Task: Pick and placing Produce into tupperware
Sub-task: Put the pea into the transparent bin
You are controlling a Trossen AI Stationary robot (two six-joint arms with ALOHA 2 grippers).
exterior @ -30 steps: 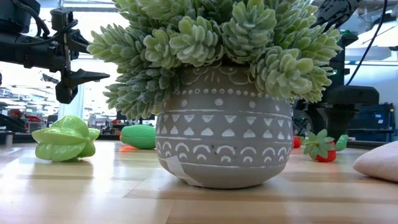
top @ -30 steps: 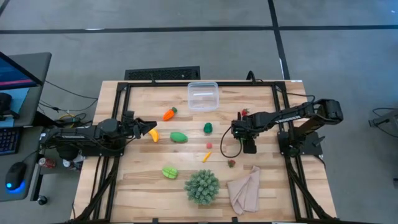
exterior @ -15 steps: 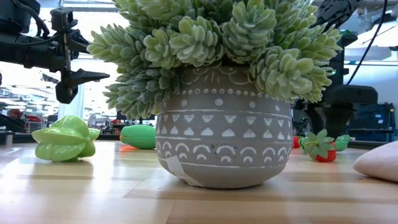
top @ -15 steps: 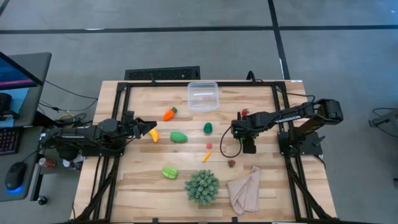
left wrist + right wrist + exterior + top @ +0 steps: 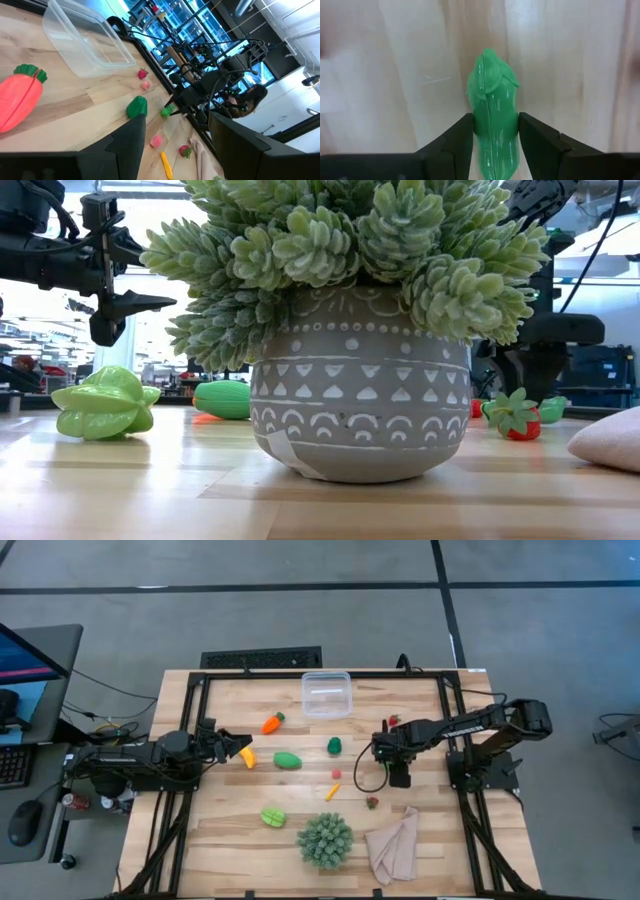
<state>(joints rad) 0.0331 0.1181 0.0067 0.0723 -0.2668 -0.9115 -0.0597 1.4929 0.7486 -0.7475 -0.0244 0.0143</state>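
Our right gripper point(image 5: 492, 137) pinches a green pod point(image 5: 492, 117) against the table, long axis running straight out between the fingers. The tupperware point(image 5: 327, 693) sits well off, at the table's far edge.

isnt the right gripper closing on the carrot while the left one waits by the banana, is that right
Not the carrot. The right wrist view shows the right gripper with its fingers either side of a small green piece on the table. The carrot lies untouched near the tupperware in the high view. The left gripper does wait by the banana.
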